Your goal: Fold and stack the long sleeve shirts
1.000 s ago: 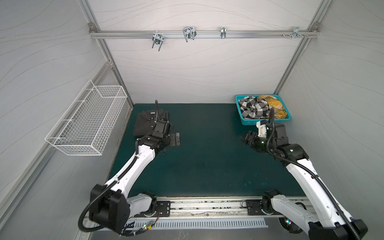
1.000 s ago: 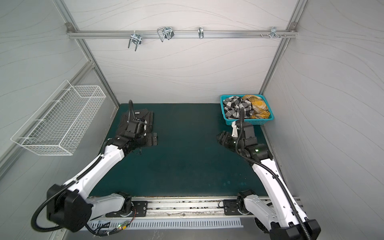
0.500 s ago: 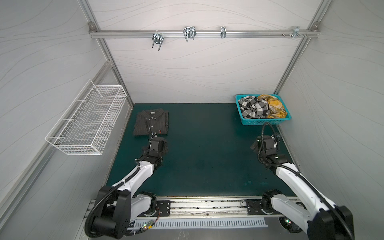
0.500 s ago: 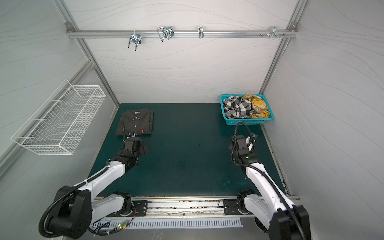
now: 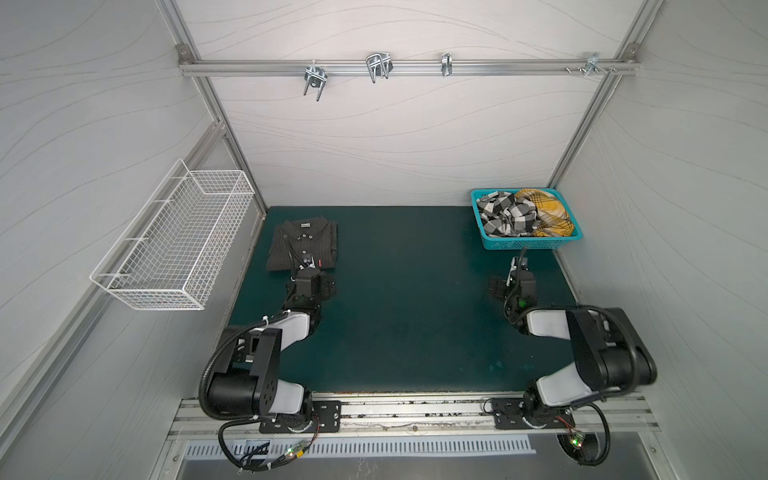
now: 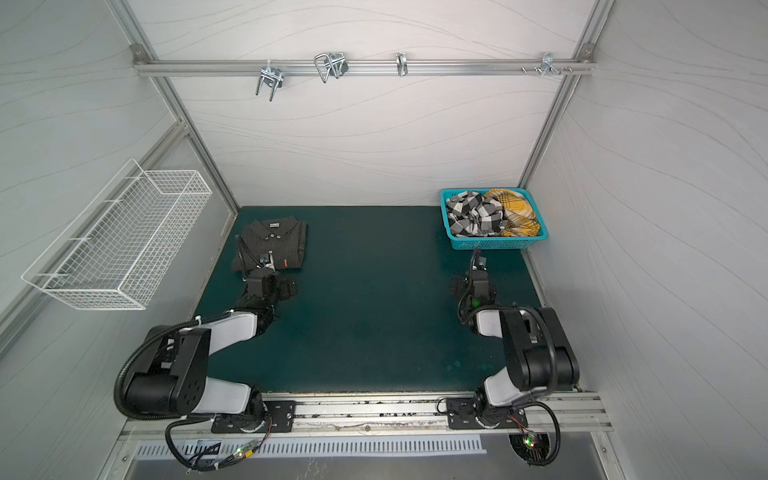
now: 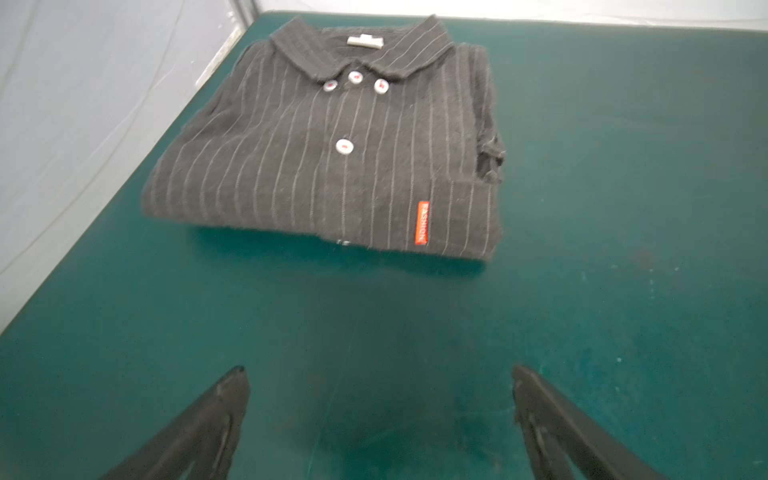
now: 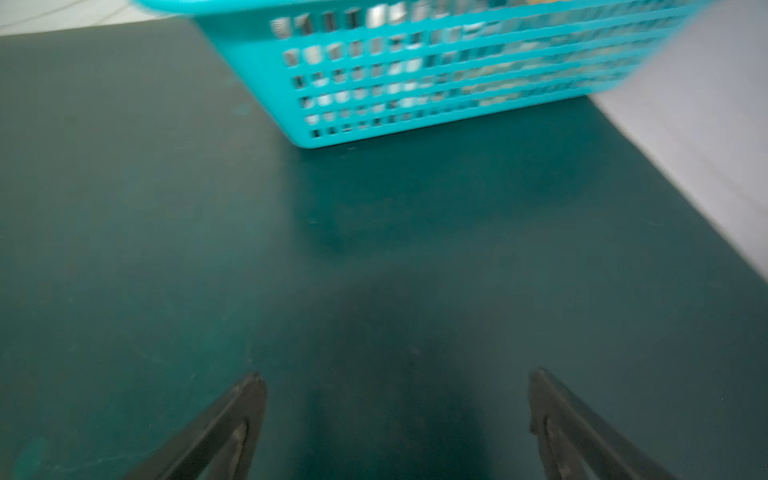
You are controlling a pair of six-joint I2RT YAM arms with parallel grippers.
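Note:
A folded charcoal pinstriped long sleeve shirt (image 5: 303, 245) (image 6: 272, 245) (image 7: 332, 158) lies collar-up on the green mat at the back left. Two more long sleeve shirts sit crumpled in the teal basket (image 5: 528, 243) (image 6: 494, 244) (image 8: 415, 83) at the back right: a black-and-white checked one (image 5: 505, 218) (image 6: 473, 216) and a mustard-yellow plaid one (image 5: 548, 212) (image 6: 517, 210). My left gripper (image 5: 311, 279) (image 7: 378, 370) is open and empty, low over the mat just in front of the charcoal shirt. My right gripper (image 5: 513, 286) (image 8: 399, 374) is open and empty, a short way in front of the basket.
A white wire basket (image 5: 174, 245) hangs on the left wall above the mat's edge. A metal rail with hooks (image 5: 376, 66) crosses the back wall high up. Grey walls close in the mat on three sides, and both arm bases stand at the front rail.
Both arms have drawn back toward the front and folded low. The left gripper has come off the charcoal shirt's near edge. The right gripper is still a short way in front of the basket.

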